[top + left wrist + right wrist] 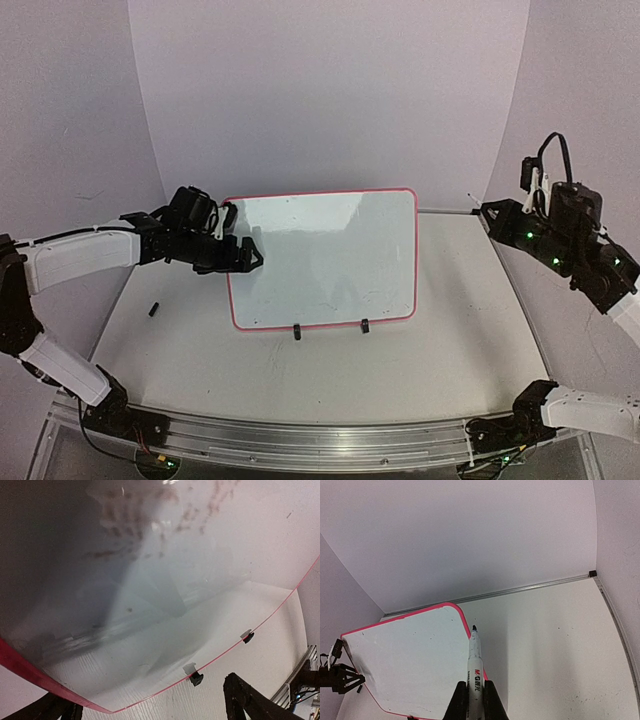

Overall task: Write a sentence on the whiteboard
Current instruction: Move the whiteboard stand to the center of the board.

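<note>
The left gripper (245,255) has its jaws spread wide, with the left edge of the standing whiteboard (330,260) between them. The right gripper (475,702) pinches a white marker (476,655), with the board ahead and to the left of its jaws.

A white table (450,330) is enclosed at the back and sides by a plain white backdrop (330,90), and a ribbed aluminium rail (320,435) is fixed along its near edge. A small black object (154,309), too small to be identified, is seen lying alone on the left part of the tabletop. In the right wrist view, a thin metal strip (530,588) is run along the table's far edge, ended by a small black corner piece (592,573).
</note>
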